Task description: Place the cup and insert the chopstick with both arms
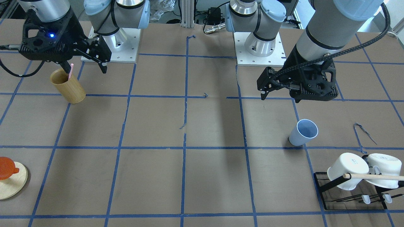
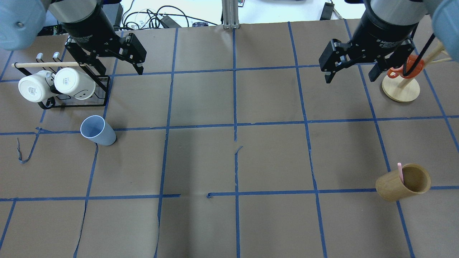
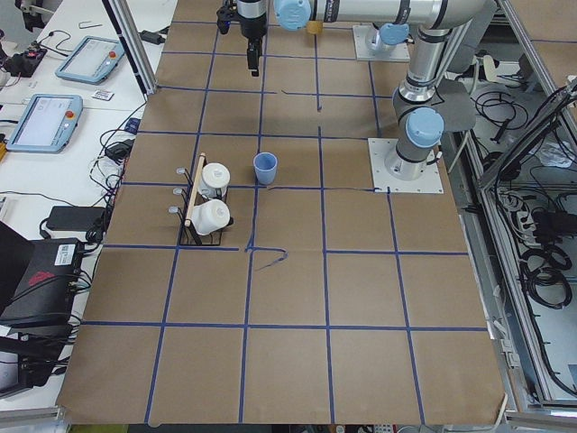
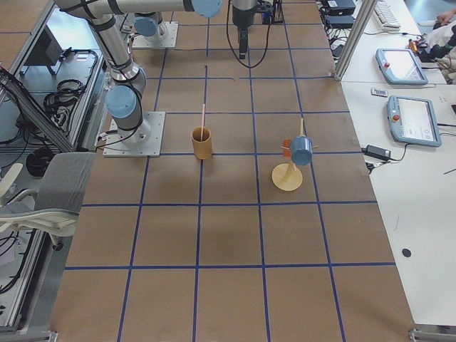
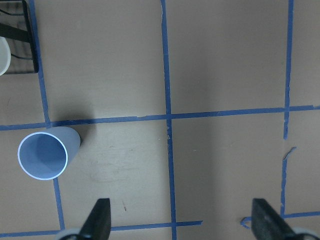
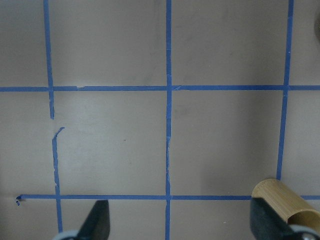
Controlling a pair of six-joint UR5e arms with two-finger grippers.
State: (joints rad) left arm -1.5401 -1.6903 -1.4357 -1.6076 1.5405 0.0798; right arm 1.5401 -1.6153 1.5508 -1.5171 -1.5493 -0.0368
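The pale blue cup (image 2: 97, 130) stands upright on the table's left side; it also shows in the front view (image 1: 303, 132) and in the left wrist view (image 5: 47, 154). My left gripper (image 2: 120, 70) is open and empty, held above the table beyond the cup; its fingertips (image 5: 100, 217) stand wide apart. The pink chopstick (image 2: 400, 172) stands in the tan bamboo cylinder (image 2: 403, 182) on the right, as the front view (image 1: 71, 71) also shows. My right gripper (image 2: 350, 76) is open and empty, high above the table, with the bamboo cylinder's edge (image 6: 282, 197) in its wrist view.
A black rack (image 2: 104, 89) with two white mugs (image 2: 73, 83) and a wooden rod (image 2: 43, 65) stands at the far left. A round wooden stand (image 2: 401, 89) holding an orange-red cup (image 2: 398, 70) is at the far right. Blue tape lines grid the brown table.
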